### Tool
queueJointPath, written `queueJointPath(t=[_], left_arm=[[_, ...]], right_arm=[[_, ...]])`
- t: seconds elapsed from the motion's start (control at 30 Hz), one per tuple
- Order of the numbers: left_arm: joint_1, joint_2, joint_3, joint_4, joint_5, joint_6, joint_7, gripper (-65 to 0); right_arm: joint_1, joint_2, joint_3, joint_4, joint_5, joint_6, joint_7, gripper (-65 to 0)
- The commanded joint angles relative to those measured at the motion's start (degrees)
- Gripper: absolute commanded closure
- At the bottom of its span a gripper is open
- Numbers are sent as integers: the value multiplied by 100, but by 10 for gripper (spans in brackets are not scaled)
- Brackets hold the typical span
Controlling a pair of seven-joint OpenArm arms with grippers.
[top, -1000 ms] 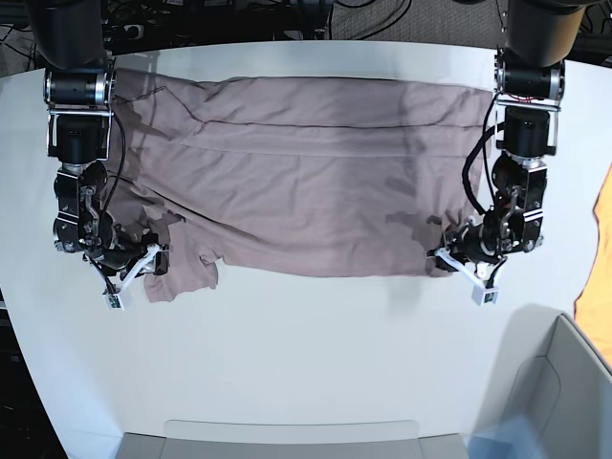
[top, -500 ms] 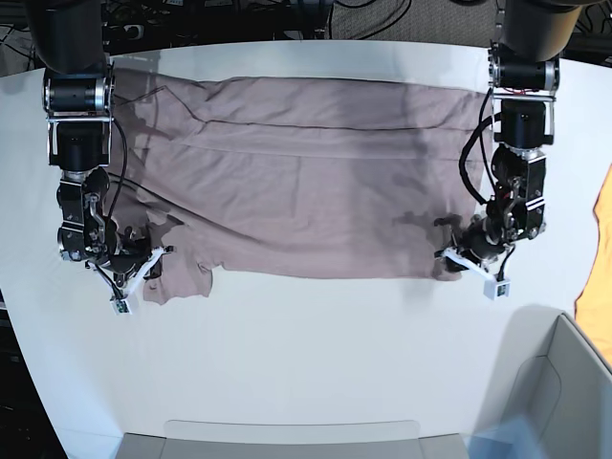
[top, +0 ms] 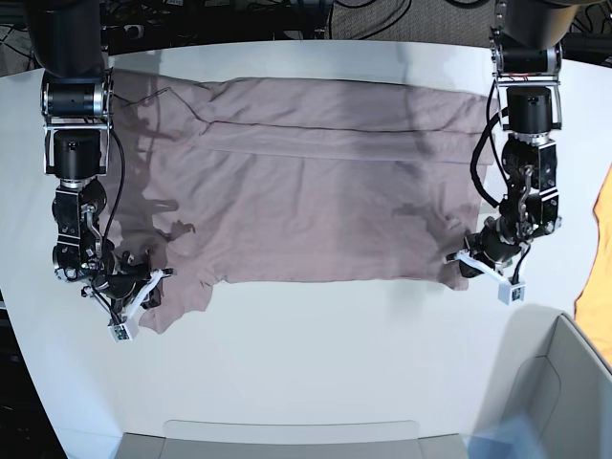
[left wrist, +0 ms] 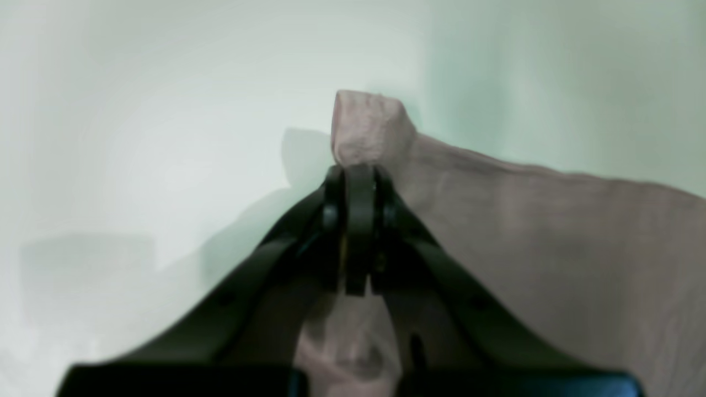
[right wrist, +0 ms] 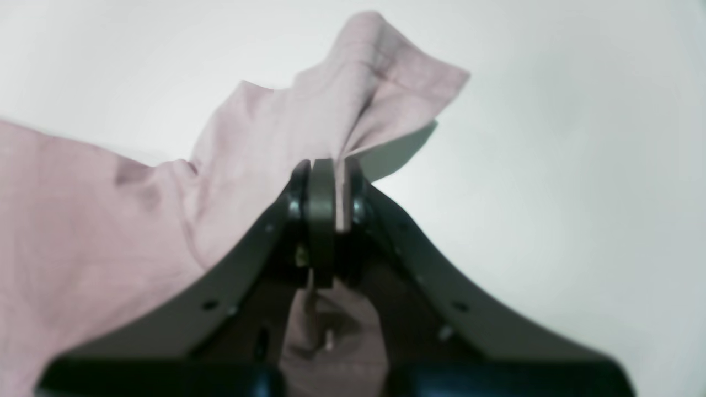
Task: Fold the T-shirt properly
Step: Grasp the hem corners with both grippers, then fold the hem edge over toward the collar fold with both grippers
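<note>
We note the T-shirt point(top: 306, 182) spread crosswise on the worktop point(top: 316, 354), left end effector point(top: 483, 265) and right end effector point(top: 134, 292) each clamping a near-edge corner, the body lying beyond both.

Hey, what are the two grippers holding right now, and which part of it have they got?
Both hold the T-shirt: the left gripper and the right gripper each pinch a near corner of its edge.

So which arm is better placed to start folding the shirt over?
Neither alone, probably: left gripper and right gripper are each shut on a near corner of the T-shirt, so both should lift together.
</note>
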Motion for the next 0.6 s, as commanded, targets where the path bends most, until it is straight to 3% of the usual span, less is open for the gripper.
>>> queueJointPath(t=[0.0, 0.27, 0.37, 0.57], left_arm=[[-43, -84, -34, 205, -50, -47, -86, 0], [537, -93, -34, 882, -50, -29, -77, 0], [801, -190, -324, 1172, -59, -29, -34, 0], [1012, -190, -1001, 1682, -67, -29, 758, 0]], right_arm=[[110, 141, 48, 215, 38, 11, -20, 0], [-646, 300, 57, 1155, 55, 2, -213, 0], [-918, 317, 66, 1428, 55, 2, -213, 0], [-1314, 247, 813, 2175, 55, 2, -864, 0]])
